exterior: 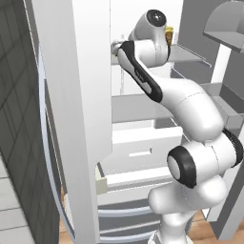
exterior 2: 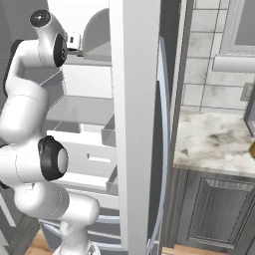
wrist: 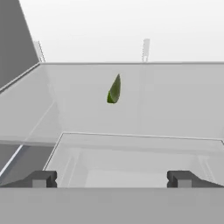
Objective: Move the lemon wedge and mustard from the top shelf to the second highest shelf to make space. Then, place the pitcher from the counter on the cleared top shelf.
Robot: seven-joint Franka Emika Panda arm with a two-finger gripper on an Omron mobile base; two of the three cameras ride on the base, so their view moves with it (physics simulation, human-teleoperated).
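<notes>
The lemon wedge (wrist: 114, 89), a tiny olive-green sliver, lies near the middle of the top shelf (wrist: 175, 100), ahead of my gripper (wrist: 111, 179). The gripper is open, nothing sits between its fingertips (wrist: 41, 179), and it hovers before the shelf's pale front edge. From the left base, the mustard (exterior: 168, 34) peeks out yellow behind my wrist on the top shelf (exterior: 188, 54). The second highest shelf (exterior: 138, 107) is a bare grey plate below. A dark, amber-bottomed thing (exterior 2: 252, 148), cut by the right edge of the counter (exterior 2: 214, 139), may be the pitcher.
The fridge's white left door (exterior: 71, 119) stands close on the left of my arm. Grey door bins (exterior: 224, 24) hang on the open door at the right. A white drawer (exterior: 143, 147) with a slot handle sits under the shelves. Tiled wall rises behind the counter.
</notes>
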